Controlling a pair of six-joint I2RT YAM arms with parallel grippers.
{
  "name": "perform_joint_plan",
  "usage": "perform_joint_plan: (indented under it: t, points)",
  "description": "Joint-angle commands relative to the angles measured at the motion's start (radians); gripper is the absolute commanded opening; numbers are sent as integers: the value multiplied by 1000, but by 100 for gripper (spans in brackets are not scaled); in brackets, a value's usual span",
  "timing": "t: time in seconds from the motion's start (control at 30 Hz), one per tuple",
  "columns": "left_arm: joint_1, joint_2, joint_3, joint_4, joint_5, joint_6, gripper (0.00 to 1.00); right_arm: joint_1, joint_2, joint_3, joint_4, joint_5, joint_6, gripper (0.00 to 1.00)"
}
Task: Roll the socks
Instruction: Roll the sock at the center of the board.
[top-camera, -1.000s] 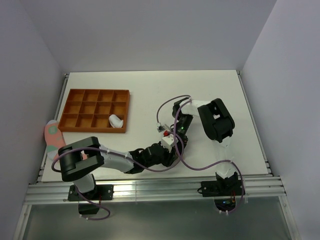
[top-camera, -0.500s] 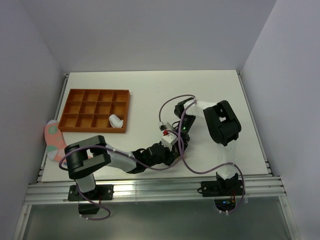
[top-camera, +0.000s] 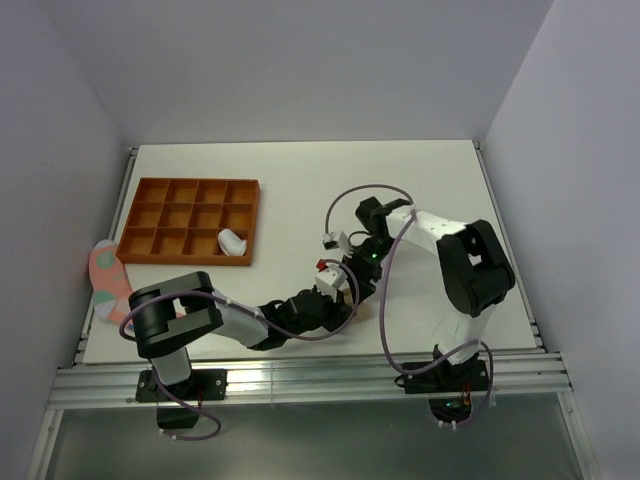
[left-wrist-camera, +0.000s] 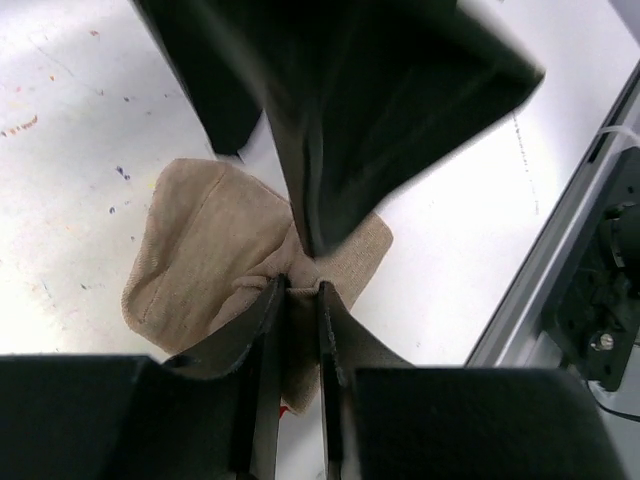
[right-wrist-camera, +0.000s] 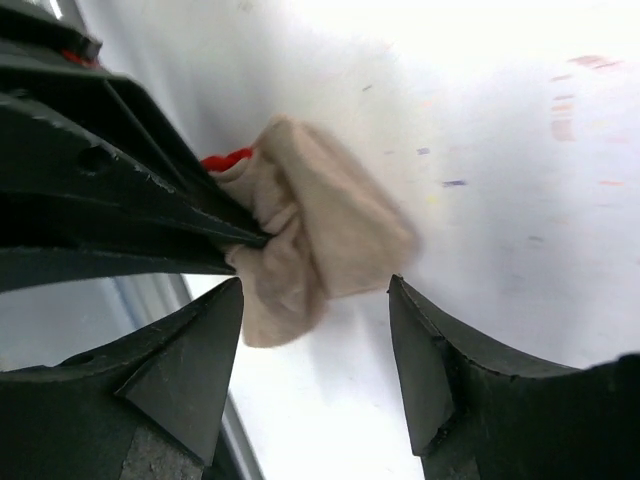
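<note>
Socks inspection, largest item first. Your white table (top-camera: 300, 180) carries an orange compartment tray (top-camera: 200, 181) at left rear. A pinkish-red spotted fabric sock (top-camera: 105, 275) lies at the table's left edge. The crumpled plain beige fabric sock (left-wrist-camera: 210, 250) lies near-centre, pinched by your left gripper (left-wrist-camera: 300, 285). Your right gripper (right-wrist-camera: 315, 285) hangs released over it, and both arms block the overhead view. A small white sock (top-camera: 232, 241) sits in the tray's near right corner compartment.

Left gripper (left-wrist-camera: 300, 288) pinched nearly together, right gripper (right-wrist-camera: 315, 290) spread wide.
</note>
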Motion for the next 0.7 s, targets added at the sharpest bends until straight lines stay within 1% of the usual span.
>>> perform_joint_plan:
  t: [0.0, 0.07, 0.23, 0.3, 0.4, 0.5, 0.67]
  points:
    - [-7, 58, -67, -143, 69, -53, 0, -29, -93, -24, 124, 13, 48, 68]
    - [-7, 70, -72, -132, 79, -70, 0, -50, -123, -48, 153, 21, 62, 70]
    - [-4, 101, -67, -133, 111, -114, 0, -90, -197, -122, 218, 50, 50, 70]
    - [1, 116, -67, -132, 132, -126, 0, -115, -254, -152, 242, 59, 41, 71]
    - [13, 129, -79, -121, 166, -157, 0, -153, -338, -214, 271, 62, 5, 73]
    - [33, 136, -84, -144, 204, -189, 0, -174, -426, -289, 288, 68, -53, 73]
    - [62, 153, -59, -211, 272, -221, 0, -175, -580, -383, 328, 58, -133, 75]
